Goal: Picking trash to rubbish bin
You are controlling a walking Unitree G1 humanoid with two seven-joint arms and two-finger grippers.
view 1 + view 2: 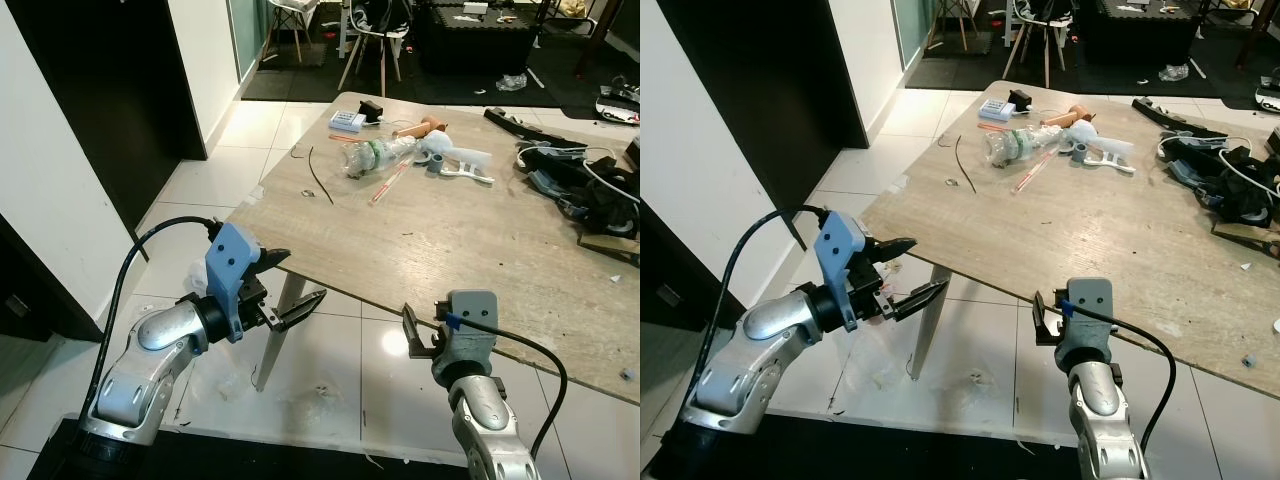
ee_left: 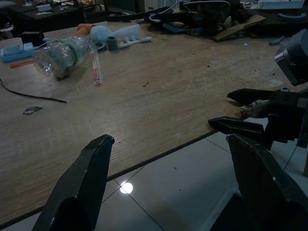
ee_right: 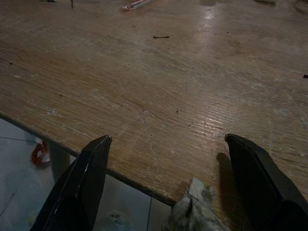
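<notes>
Both claws are empty, so no trash is picked up yet.

Your left claw (image 1: 290,285) and right claw (image 3: 168,192) are wide open by the table (image 1: 450,250) edge. The crushed bottle (image 1: 375,155) lies far off at 12 o'clock. You still must reach, grab and bin it.

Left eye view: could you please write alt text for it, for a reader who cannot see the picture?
Two silver robot arms reach toward a wooden table, the left gripper and right gripper both open and empty near its front edge. Farther back lie a crushed clear plastic bottle, a thin black wire and tangled black cables.
</notes>
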